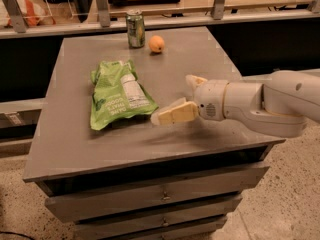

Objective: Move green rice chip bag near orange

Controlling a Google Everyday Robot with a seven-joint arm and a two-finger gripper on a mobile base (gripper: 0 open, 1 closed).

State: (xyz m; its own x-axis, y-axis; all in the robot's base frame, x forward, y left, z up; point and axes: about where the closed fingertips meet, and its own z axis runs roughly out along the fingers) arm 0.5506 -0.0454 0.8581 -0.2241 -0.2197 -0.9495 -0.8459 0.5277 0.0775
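**Robot gripper (172,115) beside green rice chip bag (120,95) on a grey table (210,54)**

The white arm (265,104) reaches in from the right, low over the tabletop, its gripper just beside the bag's near right corner. The bag lies flat, label panel up. At the far edge an orange (156,44) sits just right of a drink can (135,29), well apart from the bag. Drawers (150,196) front the table.

high view down on table (200,49), hand (173,105) right

Claw (170,102) just right of rice chip bag (117,94); orange (156,44) behind, beside can (135,29).
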